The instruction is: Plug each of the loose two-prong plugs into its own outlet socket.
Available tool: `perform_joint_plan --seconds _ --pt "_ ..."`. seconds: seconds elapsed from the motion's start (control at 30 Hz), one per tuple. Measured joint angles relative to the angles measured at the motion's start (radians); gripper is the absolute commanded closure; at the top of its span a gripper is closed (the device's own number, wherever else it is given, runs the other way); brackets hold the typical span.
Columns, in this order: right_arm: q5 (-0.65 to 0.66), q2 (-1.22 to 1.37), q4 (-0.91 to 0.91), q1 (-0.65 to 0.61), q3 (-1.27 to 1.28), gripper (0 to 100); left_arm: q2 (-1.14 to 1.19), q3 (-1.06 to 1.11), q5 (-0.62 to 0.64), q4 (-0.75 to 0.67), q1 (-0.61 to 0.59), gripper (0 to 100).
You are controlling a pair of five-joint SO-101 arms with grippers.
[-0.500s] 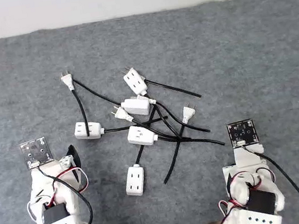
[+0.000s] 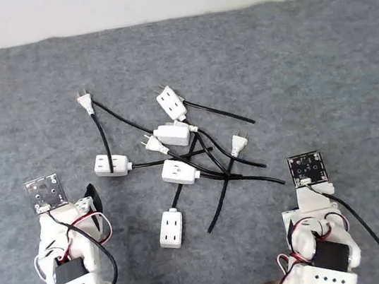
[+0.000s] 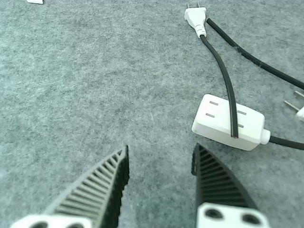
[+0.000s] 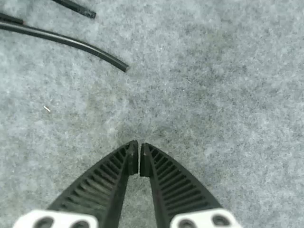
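Grey felt mat [image 2: 321, 65] over the whole table in the high view, with a white centre socket block [image 2: 180, 171] lying in a tangle of black cords [image 2: 215, 170]. Left of the centre socket block and a little apart, a left socket block [image 2: 111, 165]. Farther off in the same direction, a loose far-left plug [image 2: 84, 102]. Beyond the centre socket block, a far socket block [image 2: 169, 103]. Nearer the arms, a near socket block [image 2: 171, 229]. To the right, a second loose right plug [image 2: 238, 143], unplugged, on the mat. Both arms well short of the centre socket block, left arm [image 2: 69, 267] and right arm [image 2: 320, 251]. In the left wrist view, left gripper [image 3: 160, 151] part open, holding nothing, above bare mat. Ahead of it, the left socket block [image 3: 228, 122] with a black cord lying across it, then the far-left plug [image 3: 195, 16]. In the right wrist view, right gripper [image 4: 139, 154] pinched nearly together on nothing, low over the mat, with a cut cord end [image 4: 124, 68] ahead.
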Motion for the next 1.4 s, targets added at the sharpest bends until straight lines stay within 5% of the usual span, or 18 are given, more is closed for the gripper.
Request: perform_joint_plan --seconds 0.57,0.8,1.03,1.17,1.4 --pt "0.000 0.000 0.000 -0.089 0.000 99.0 0.000 0.000 0.000 0.000 0.084 80" --pt "-0.002 -0.002 0.000 -0.069 -0.187 99.0 0.000 -0.002 -0.006 0.000 0.098 80" --pt "-0.002 -0.003 0.000 -0.069 -0.276 99.0 0.000 -0.043 -0.232 0.011 0.098 80" --pt "-0.002 -0.005 0.021 -0.069 -0.279 99.0 0.000 -0.169 -0.219 0.167 0.098 80" --pt "-0.015 -0.006 0.077 -0.071 -0.365 99.0 0.005 -0.617 -0.095 0.707 0.135 80"
